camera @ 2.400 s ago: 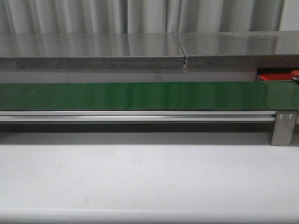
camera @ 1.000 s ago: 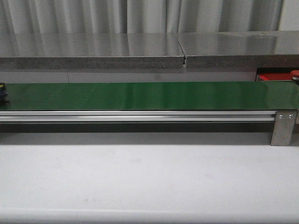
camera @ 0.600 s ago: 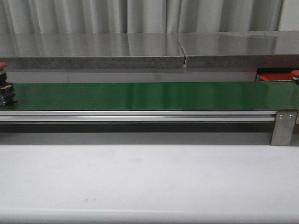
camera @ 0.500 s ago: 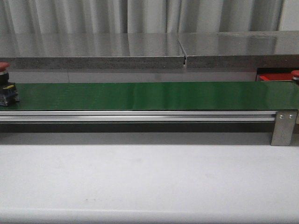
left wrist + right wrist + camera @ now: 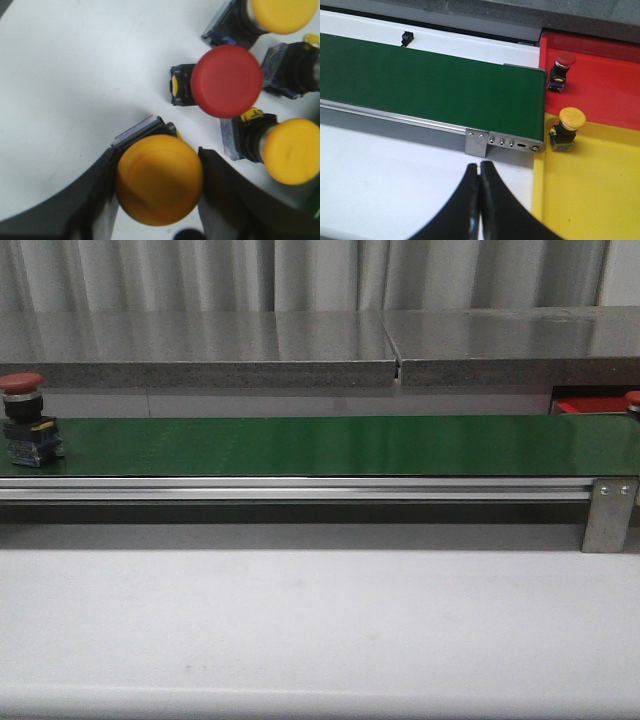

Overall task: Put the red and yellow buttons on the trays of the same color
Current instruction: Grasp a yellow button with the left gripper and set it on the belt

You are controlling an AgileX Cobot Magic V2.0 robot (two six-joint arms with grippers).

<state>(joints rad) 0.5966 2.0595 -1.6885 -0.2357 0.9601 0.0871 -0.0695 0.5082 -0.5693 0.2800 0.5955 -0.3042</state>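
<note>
You'll see a red button [image 5: 22, 383] on its dark base has ridden in onto the green belt [image 5: 330, 445] at its left end, now fully in view; earlier it was absent, then partly cut off, apparently drifting rightward.

1. A long green conveyor belt [image 5: 330, 445] ran across the front view from side to side; its surface showed a soft sheen.
2. A silver aluminium rail [image 5: 290, 489] lay along the belt's near edge; a metal bracket [image 5: 609, 514] with screws stood at its right end.
3. A white tabletop [image 5: 320, 620] filled the foreground.
4. A grey stone-look counter [image 5: 200, 350] lay behind the belt; pale curtains [image 5: 300, 275] hung beyond it.
5. A small black sensor [image 5: 407, 38] sat at the belt's far edge.
</note>
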